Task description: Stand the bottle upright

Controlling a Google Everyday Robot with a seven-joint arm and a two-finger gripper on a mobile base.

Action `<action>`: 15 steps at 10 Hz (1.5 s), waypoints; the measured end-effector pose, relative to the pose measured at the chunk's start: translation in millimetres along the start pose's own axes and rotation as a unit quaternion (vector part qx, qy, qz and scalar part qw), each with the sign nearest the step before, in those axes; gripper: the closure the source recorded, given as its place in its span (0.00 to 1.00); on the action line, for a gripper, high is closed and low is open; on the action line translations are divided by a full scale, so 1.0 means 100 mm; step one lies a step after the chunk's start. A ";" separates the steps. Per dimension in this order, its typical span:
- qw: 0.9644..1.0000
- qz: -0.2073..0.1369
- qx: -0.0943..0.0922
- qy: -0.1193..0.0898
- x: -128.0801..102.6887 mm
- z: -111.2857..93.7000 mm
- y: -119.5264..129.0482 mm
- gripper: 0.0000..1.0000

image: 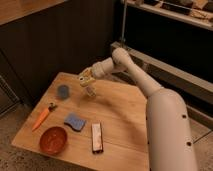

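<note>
Bottle [90,91] just below gripper [86,80] at table's [120,115] far edge, upright, fingers' spread and hold unclear

Above centre of the frame, the tool [87,81] hangs over the wooden worktop [120,112] with the pale bottle [90,90] directly beneath it, right of the blue-grey cup [63,91].

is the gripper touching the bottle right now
Cannot tell. In the camera view the gripper sits directly over the pale bottle near the table's far edge, and the two overlap with no plain contact or gap.
</note>
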State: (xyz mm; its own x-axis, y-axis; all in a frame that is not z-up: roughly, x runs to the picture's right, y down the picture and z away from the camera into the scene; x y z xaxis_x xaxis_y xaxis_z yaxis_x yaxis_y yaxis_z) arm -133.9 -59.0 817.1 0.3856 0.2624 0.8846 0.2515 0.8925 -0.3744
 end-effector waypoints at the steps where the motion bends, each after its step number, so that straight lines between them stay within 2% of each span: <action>1: 1.000 0.006 0.002 -0.002 0.01 0.00 0.00 0.68; 5: 1.000 0.021 0.013 -0.007 0.08 -0.03 0.01 0.68; 6: 1.000 0.023 0.015 -0.008 0.10 -0.03 0.03 0.65; 7: 1.000 0.023 0.015 -0.009 0.11 -0.03 0.03 0.58; 9: 1.000 0.015 0.019 -0.020 0.10 -0.02 0.04 0.37; 10: 0.999 0.010 0.024 -0.027 0.09 -0.02 0.02 0.32; 12: 0.999 0.004 0.038 -0.037 0.08 -0.05 -0.02 0.32; 15: 0.998 0.012 0.049 -0.036 0.16 -0.10 -0.01 0.32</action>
State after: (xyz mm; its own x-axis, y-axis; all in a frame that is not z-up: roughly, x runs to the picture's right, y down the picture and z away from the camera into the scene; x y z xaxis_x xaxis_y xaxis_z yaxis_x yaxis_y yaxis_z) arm -119.1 -59.4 829.0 0.3255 0.3057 0.8948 0.1547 0.9163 -0.3693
